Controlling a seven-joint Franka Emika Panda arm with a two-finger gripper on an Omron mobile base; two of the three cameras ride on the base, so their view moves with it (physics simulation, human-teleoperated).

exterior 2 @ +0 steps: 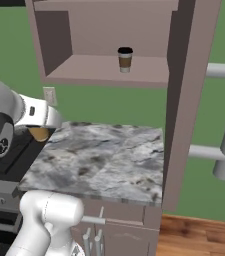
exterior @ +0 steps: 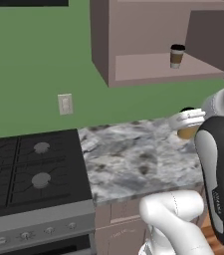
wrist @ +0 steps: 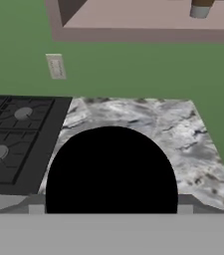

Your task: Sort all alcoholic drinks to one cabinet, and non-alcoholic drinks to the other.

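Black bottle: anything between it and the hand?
Nothing visible. In the hand view the black bottle sits right up against the camera, held in the gripper above the marble counter, with no other thing before it. The hand hangs low over the counter. The cup stands apart, up on the cabinet shelf.

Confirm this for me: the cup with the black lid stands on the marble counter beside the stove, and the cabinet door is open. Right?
Not quite. The cup stands on the shelf inside the cabinet, above the counter, not on the counter beside the stove. The right base view shows this most plainly. The cabinet door is open, as you said.
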